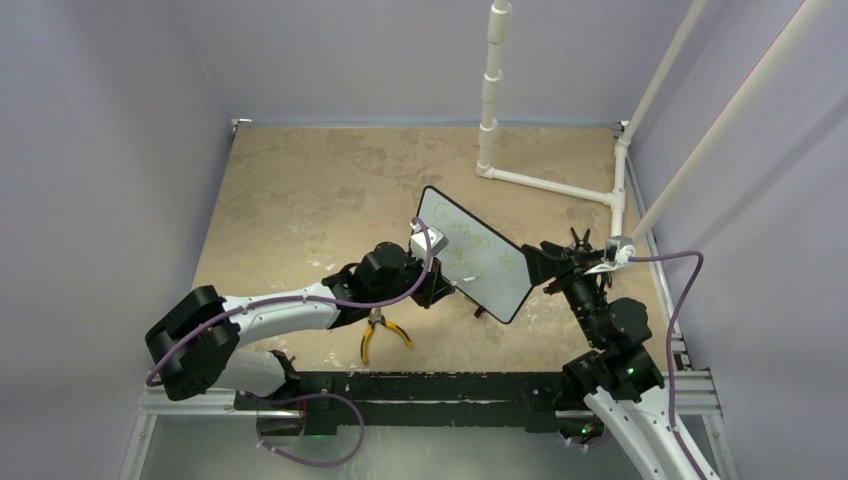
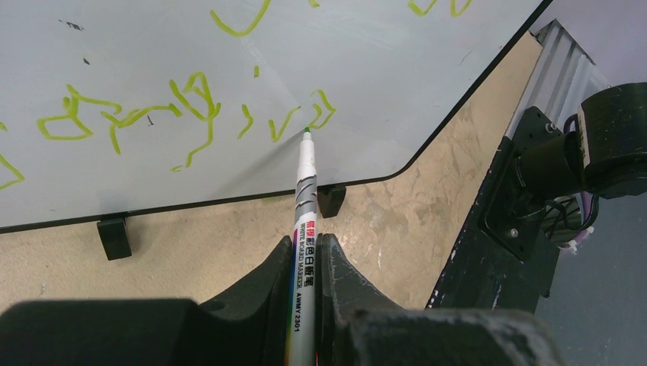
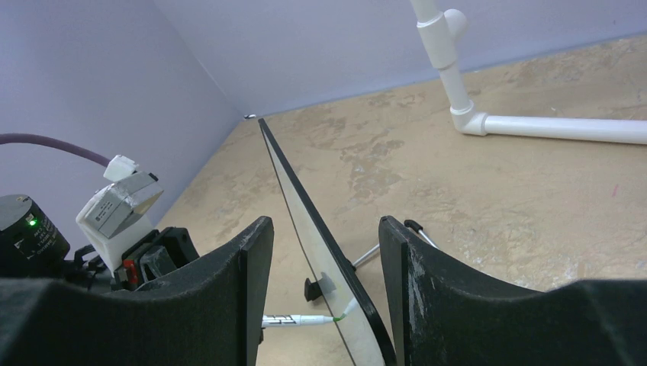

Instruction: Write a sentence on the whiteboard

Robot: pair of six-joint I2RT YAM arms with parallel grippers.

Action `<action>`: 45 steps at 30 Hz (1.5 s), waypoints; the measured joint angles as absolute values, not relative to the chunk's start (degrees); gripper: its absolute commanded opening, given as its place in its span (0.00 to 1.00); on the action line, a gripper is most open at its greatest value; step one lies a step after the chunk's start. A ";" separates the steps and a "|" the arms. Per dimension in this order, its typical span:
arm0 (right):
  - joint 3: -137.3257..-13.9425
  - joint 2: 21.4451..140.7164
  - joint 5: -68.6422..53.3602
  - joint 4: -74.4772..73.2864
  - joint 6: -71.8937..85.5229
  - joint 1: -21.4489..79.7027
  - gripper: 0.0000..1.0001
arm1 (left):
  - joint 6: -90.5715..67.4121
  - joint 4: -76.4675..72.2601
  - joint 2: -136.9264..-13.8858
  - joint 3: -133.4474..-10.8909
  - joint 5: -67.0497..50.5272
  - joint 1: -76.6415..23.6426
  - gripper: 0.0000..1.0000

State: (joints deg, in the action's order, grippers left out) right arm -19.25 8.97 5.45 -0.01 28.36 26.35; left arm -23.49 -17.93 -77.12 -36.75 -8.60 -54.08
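**Marker tip on board, second row at its tail end**

The whiteboard (image 1: 470, 255) stands upright on its feet (image 2: 114, 236) on the right half of the table (image 1: 300, 200), closer to the near edge than the far one and set diagonally. The sentence (image 2: 183, 114) is two rows of thin green scrawl. The lower row ends near the board's lower corner.

The left gripper (image 2: 307, 242) is pressed together on a whiteboard marker (image 2: 307, 198), pinching the barrel partway down. The green tip touches the board just beside the last mark of the lower row.

The right gripper (image 3: 324, 225) is spread, one finger on each side of the board's end edge. There is a gap on the writing side, and the far finger is close to the board; contact can't be told. It reads as a brace, not a pinch.

Yellow-handled pliers (image 1: 380, 335) lie by the near edge, left of the board, clear of the work.

Judgement: the step is writing, late in the sentence.

To do it well:
- Use light, even tip pressure, because the board only stands on small feet and a hard push could tip or slide it toward the right gripper.
- Move the tip parallel to the board face and lift cleanly between strokes.
- Little blank board is left toward the corner, so strokes should be short and inside the frame.
- Watch for the marker twisting in the pinch.
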 measured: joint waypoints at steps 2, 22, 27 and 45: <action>-19.25 8.97 5.45 0.01 28.34 26.35 0.56 | -23.51 -17.96 -77.14 -36.75 -8.60 -54.08 0.00; -19.25 8.97 5.45 -0.01 28.34 26.35 0.56 | -24.97 -18.92 -78.48 -36.73 -9.26 -54.54 0.00; -19.25 8.97 5.45 -0.01 28.34 26.35 0.56 | -25.12 -19.62 -78.54 -36.73 -9.23 -55.11 0.00; -19.25 8.97 5.45 -0.01 28.34 26.35 0.57 | -25.89 -20.23 -78.08 -36.36 -9.72 -55.59 0.00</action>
